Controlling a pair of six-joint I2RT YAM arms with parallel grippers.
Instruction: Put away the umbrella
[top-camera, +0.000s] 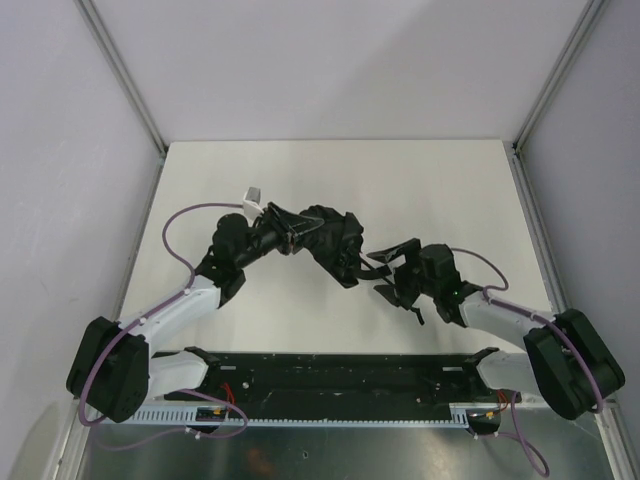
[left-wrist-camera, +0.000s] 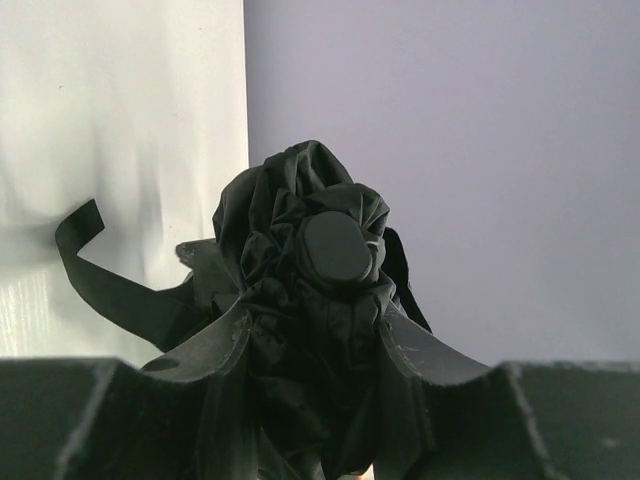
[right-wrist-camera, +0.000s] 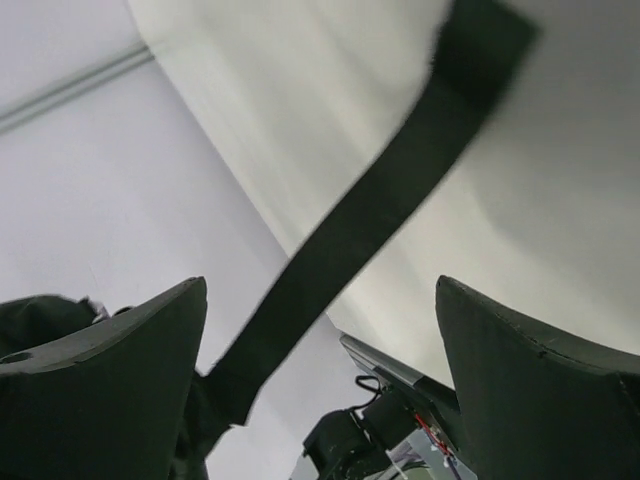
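The umbrella (top-camera: 332, 240) is a crumpled bundle of black fabric held above the middle of the white table. My left gripper (top-camera: 292, 232) is shut on it from the left. In the left wrist view the bundle (left-wrist-camera: 300, 200) sits between my gripper (left-wrist-camera: 315, 345), its round black end cap (left-wrist-camera: 335, 248) facing the camera. Its flat black strap (left-wrist-camera: 105, 285) hangs out to the left. My right gripper (top-camera: 393, 272) is open just right of the bundle. In the right wrist view the strap (right-wrist-camera: 390, 200) runs diagonally between my open gripper (right-wrist-camera: 320, 290), touching neither finger.
The white table (top-camera: 420, 180) is enclosed by grey walls and aluminium corner posts (top-camera: 125, 70). A black rail (top-camera: 340, 370) with cabling runs along the near edge between the arm bases. The left arm's purple cable (top-camera: 185, 215) loops out to the left.
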